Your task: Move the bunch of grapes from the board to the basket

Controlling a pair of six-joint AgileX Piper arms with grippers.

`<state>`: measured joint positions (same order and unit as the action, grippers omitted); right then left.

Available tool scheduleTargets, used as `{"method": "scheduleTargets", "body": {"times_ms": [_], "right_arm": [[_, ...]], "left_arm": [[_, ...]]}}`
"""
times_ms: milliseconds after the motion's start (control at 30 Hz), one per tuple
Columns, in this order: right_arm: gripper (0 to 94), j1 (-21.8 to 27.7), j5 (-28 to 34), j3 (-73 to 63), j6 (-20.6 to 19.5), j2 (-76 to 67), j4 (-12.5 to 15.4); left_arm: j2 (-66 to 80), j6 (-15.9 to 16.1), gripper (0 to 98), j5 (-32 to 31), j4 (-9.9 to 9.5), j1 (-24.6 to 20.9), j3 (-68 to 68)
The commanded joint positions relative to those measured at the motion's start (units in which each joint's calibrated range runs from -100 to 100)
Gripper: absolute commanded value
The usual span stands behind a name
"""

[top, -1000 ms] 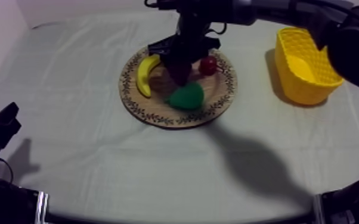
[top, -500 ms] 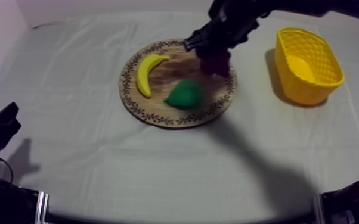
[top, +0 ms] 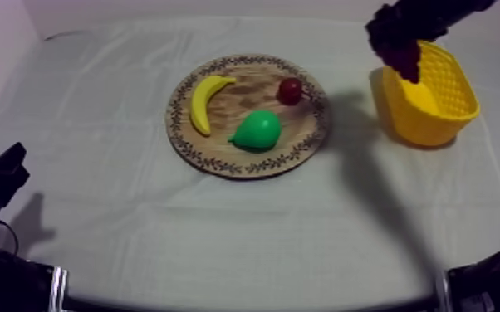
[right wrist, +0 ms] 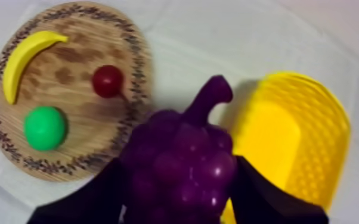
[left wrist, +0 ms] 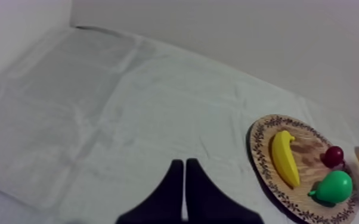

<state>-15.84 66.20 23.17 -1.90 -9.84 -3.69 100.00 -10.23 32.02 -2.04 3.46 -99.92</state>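
- Top view: the right gripper (top: 399, 33) is a dark blur, cut off by the frame edge at about 1 o'clock. The bunch of grapes (top: 403, 56) beneath it is hard to tell from it. The bunch hangs over the 10 o'clock rim of the yellow basket (top: 461, 79), above the desk (top: 137, 216).
- Right wrist view: black fingers (right wrist: 265, 196) clamp the lumpy, glossy purple bunch from both sides. The bunch hides part of the basket's latticed wall.
- The round wooden board (top: 237, 104) is grainy with a leaf-patterned rim. It carries a smooth curved banana (top: 202, 101) at 9 o'clock, a small red fruit (top: 290, 90) at 1 o'clock and a green pear (top: 257, 131) at 5 o'clock.
- Left wrist view: the left gripper (left wrist: 183, 179) has its fingers pressed together in a narrow wedge, holding nothing, over the creased cloth (left wrist: 98, 107). The basket is cut to a yellow sliver.
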Motion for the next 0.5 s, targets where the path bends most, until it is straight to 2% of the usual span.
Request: {"method": "scheduleTargets", "body": {"times_ms": [0,167,467], "right_arm": [[15.5,1.8,1.9,0.1,1.2,-3.2,0.2],[14.2,4.4,4.5,-0.6,2.0,-5.2,-0.3],[15.1,9.1,2.4,-1.9,2.4,-3.2,0.0]], "left_arm": [[0.0,0.0,0.1,0.0,0.02,0.0,0.0],[0.0,0.0,0.1,0.0,0.02,0.0,0.0],[0.0,0.0,0.1,0.0,0.02,0.0,0.0]]}}
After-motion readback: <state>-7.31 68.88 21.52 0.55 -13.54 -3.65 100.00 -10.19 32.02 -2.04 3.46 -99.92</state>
